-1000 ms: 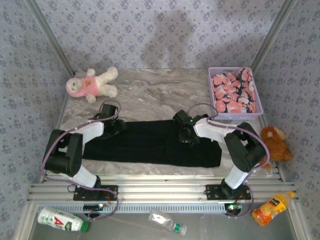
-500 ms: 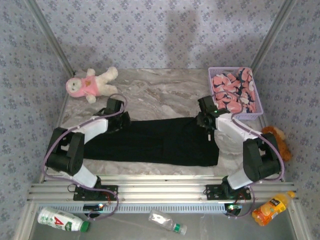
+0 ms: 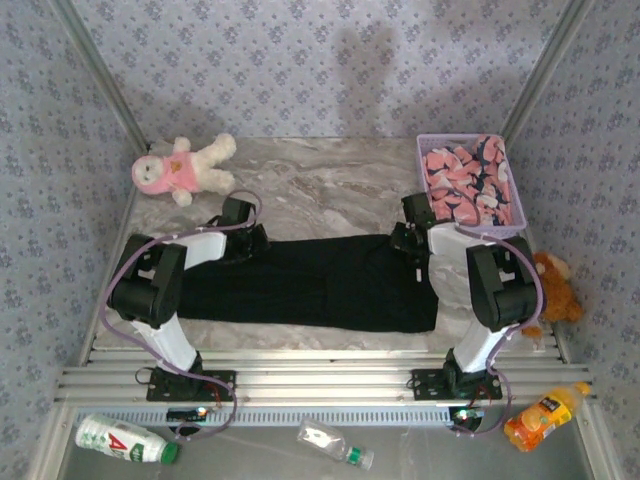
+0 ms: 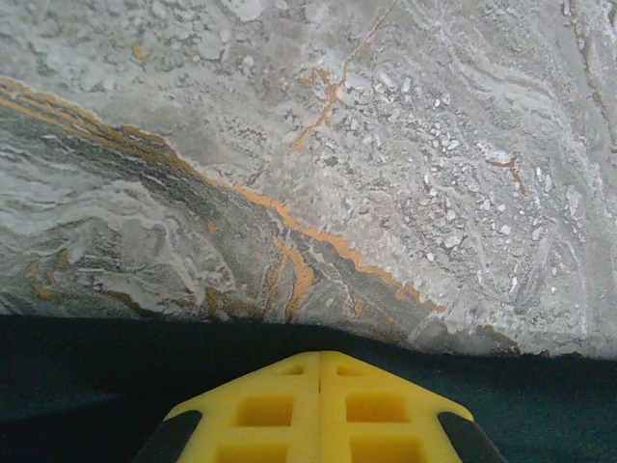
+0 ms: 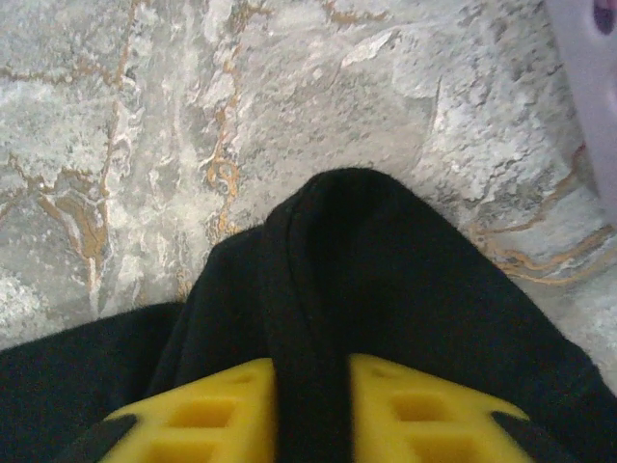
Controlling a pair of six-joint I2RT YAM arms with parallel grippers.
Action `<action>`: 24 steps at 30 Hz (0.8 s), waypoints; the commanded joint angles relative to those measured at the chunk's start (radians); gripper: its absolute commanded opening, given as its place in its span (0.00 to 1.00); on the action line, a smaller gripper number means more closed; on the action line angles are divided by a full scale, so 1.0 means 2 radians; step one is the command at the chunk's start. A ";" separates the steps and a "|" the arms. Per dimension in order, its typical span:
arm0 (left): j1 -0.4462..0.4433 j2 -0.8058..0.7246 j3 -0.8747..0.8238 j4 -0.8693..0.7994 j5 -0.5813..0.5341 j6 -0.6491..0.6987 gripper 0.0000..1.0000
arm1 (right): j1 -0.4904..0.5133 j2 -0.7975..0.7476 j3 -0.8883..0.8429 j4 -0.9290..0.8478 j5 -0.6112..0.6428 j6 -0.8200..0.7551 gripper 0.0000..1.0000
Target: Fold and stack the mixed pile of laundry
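The black T-shirt (image 3: 310, 285) lies as a long folded strip across the near half of the marble table (image 3: 320, 185). My left gripper (image 3: 245, 240) is at its far edge, left of the middle. In the left wrist view that gripper (image 4: 320, 355) is shut, its yellow fingers pressed flush together over the dark cloth (image 4: 87, 376), with no cloth showing between them. My right gripper (image 3: 410, 240) is at the far right corner. There the right gripper (image 5: 310, 362) is closing on a raised fold of the black T-shirt (image 5: 386, 270). The pink printed garment (image 3: 468, 185) sits in the basket.
The lavender mesh basket (image 3: 425, 190) stands at the back right, close to my right gripper. A pink-and-white plush toy (image 3: 185, 168) lies at the back left. A brown plush (image 3: 550, 283) sits by the right edge. Bottles (image 3: 125, 440) lie below the front rail.
My right gripper has moved back and slightly right over the shirt to its far right corner and is closing on a fold. My left gripper has shifted slightly right and shut.
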State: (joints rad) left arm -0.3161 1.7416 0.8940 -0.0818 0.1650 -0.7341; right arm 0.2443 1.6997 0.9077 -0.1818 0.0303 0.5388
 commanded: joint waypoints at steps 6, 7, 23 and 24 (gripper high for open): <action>0.010 0.002 -0.021 -0.034 -0.034 -0.004 0.00 | -0.020 -0.079 -0.037 -0.056 0.032 0.016 0.00; 0.010 0.001 -0.021 -0.035 -0.036 -0.004 0.00 | -0.023 -0.090 -0.039 -0.071 0.046 0.018 0.00; 0.010 -0.060 0.002 -0.084 -0.027 0.023 0.42 | 0.022 -0.122 -0.022 -0.100 0.068 0.005 0.46; 0.010 -0.065 0.004 -0.092 -0.029 0.031 0.43 | 0.037 -0.125 -0.020 -0.109 0.071 0.004 0.47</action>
State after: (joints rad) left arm -0.3027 1.6650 0.8867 -0.1715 0.1387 -0.7155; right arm 0.2531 1.4906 0.8238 -0.3237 0.1261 0.5694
